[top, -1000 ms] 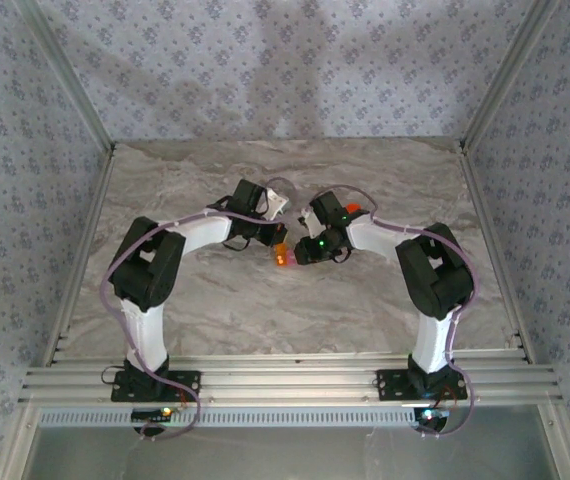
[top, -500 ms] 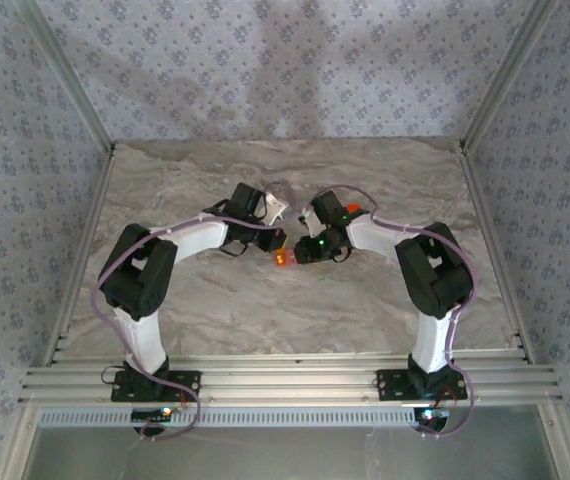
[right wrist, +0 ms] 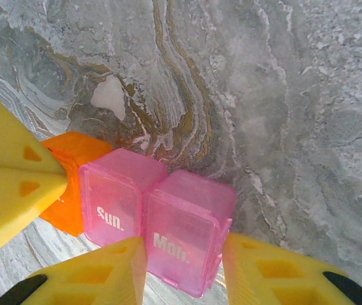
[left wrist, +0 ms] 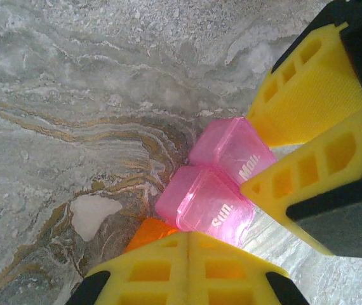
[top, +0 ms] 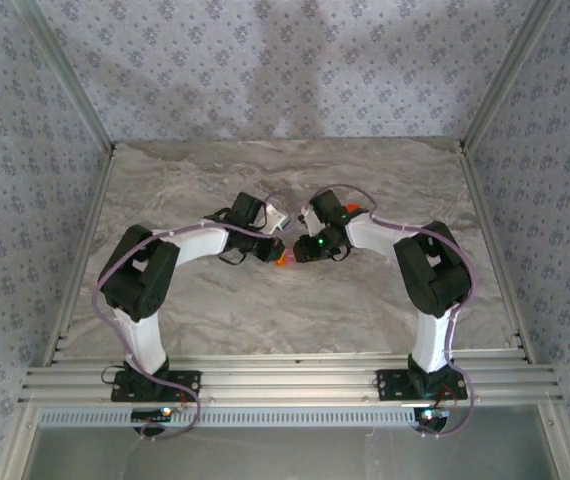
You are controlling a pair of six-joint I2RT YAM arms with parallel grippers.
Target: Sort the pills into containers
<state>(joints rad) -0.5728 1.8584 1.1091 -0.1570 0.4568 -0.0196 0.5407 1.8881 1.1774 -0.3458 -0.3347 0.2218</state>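
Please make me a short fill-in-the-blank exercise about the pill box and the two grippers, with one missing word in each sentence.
1. The right gripper is shut on the pink compartment marked ____.
2. The third compartment, on the other side of the compartment marked Sun., is coloured ____.
3. The left gripper has its jaws ____, with its tip close to that third compartment.

Missing words: Mon.; orange; shut.

pink and orange containers (right wrist: 149,210); yellow pincer fingers (right wrist: 276,273); grey marble-patterned table (right wrist: 295,95), veined brown.
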